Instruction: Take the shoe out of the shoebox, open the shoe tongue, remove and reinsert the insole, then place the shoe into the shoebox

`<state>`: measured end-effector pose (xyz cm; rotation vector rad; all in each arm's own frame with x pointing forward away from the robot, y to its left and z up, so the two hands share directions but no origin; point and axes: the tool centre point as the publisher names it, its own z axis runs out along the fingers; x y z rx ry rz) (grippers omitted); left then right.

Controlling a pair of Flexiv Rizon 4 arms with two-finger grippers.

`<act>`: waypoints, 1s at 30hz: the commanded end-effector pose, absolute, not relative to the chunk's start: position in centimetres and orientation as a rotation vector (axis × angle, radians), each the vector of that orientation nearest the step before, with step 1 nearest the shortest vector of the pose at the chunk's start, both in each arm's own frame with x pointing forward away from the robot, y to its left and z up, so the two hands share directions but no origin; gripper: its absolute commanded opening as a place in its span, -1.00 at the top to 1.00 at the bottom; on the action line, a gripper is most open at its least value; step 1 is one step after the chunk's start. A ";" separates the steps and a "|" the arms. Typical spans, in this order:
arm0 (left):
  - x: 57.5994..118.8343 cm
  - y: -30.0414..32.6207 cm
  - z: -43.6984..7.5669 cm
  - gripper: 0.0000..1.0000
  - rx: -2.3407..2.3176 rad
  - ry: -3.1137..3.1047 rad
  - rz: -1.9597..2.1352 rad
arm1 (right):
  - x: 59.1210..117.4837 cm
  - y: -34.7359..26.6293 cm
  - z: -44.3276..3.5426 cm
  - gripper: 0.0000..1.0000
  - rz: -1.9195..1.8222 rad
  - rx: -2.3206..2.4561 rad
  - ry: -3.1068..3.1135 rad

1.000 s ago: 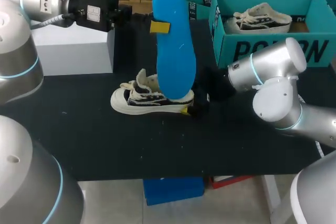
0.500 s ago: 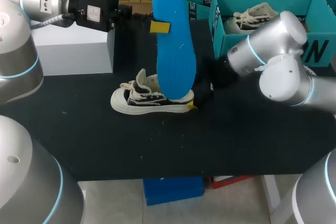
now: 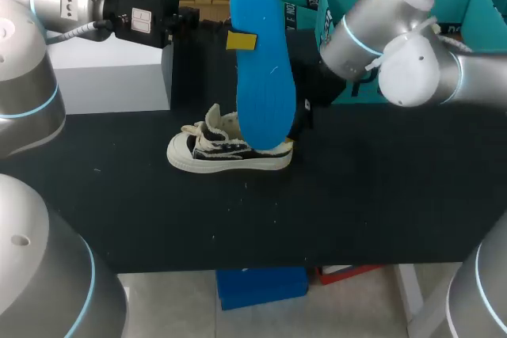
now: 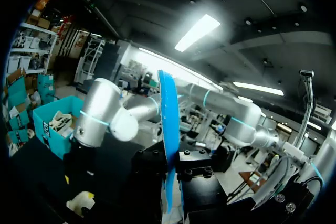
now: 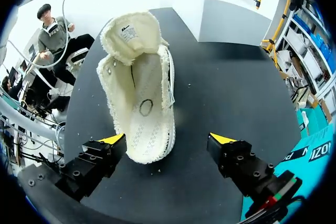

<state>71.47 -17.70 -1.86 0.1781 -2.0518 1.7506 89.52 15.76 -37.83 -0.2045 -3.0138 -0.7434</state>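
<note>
Shoe (image 3: 224, 151) sits on our black table (image 3: 356, 195). Left gripper (image 3: 242, 40) clamps the blue insole (image 3: 265, 85) on end above it; right gripper (image 5: 167, 139), fingers spread, hovers by the heel.

The shoe (image 3: 226, 150) rests on its sole near the centre of the black table (image 3: 158, 211), toe toward 9 o'clock, heel toward 3 o'clock. The blue insole (image 3: 265, 93) stands upright over the heel end. The left gripper (image 3: 242, 40), on the arm entering from 10 o'clock, grips it near the upper end. The right arm (image 3: 380, 17) enters from 2 o'clock; its wrist end sits behind the insole, fingers hidden. The teal shoebox (image 3: 463, 1) stands at 1 o'clock.
</note>
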 end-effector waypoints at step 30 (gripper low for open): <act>71.4 -17.8 -2.0 1.00 0.181 -2.053 1.755 | 91.6 23.9 -40.2 -1.00 0.147 -0.084 -3.037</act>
